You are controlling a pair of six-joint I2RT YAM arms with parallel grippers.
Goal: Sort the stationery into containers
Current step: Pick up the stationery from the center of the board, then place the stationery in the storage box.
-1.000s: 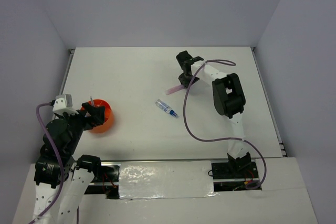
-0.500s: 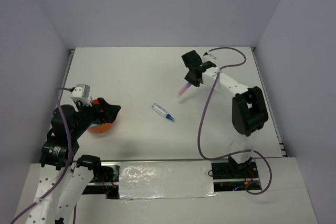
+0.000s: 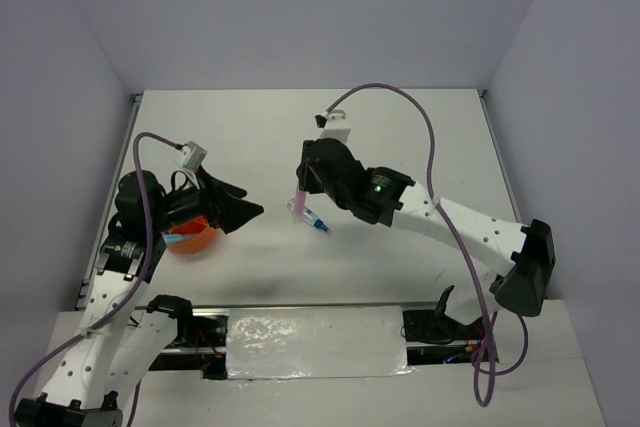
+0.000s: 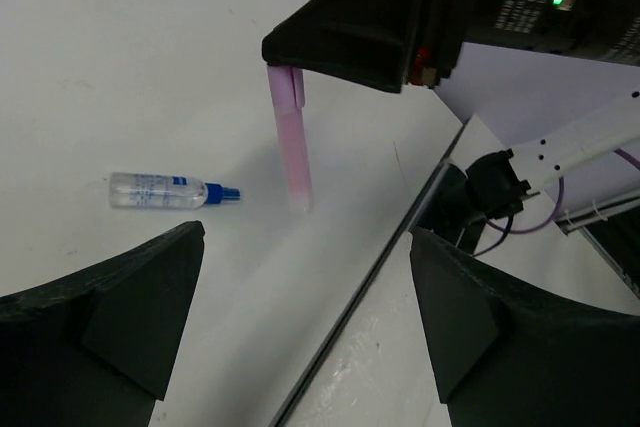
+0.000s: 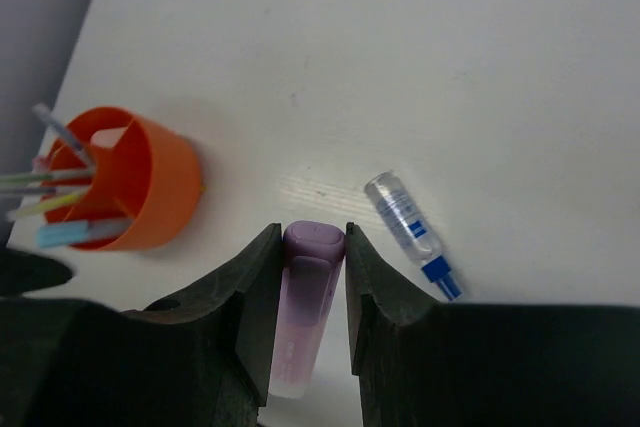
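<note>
My right gripper (image 3: pixel 300 193) (image 5: pixel 312 235) is shut on a pink-purple capsule-like piece (image 3: pixel 298 206) (image 5: pixel 306 317) (image 4: pixel 290 145) and holds it upright over the middle of the table. A clear blue-tipped bottle (image 3: pixel 314 218) (image 5: pixel 408 225) (image 4: pixel 166 190) lies on the table just beside it. The orange cup (image 3: pixel 186 237) (image 5: pixel 150 182) stands at the left with several pens and pastel pieces (image 5: pixel 62 205) in it. My left gripper (image 3: pixel 243 212) (image 4: pixel 305 239) is open and empty. It is above the cup's right side and partly hides it in the top view.
The white table's near edge is a dark strip (image 4: pixel 395 252) with foil tape (image 3: pixel 312 332) in front of it. Grey walls close the left, back and right. Purple cables (image 3: pixel 430 147) arc over the right arm.
My right gripper has carried the pink piece up and left to the table's middle, next to the clear bottle. My left gripper has shifted right above the cup.
</note>
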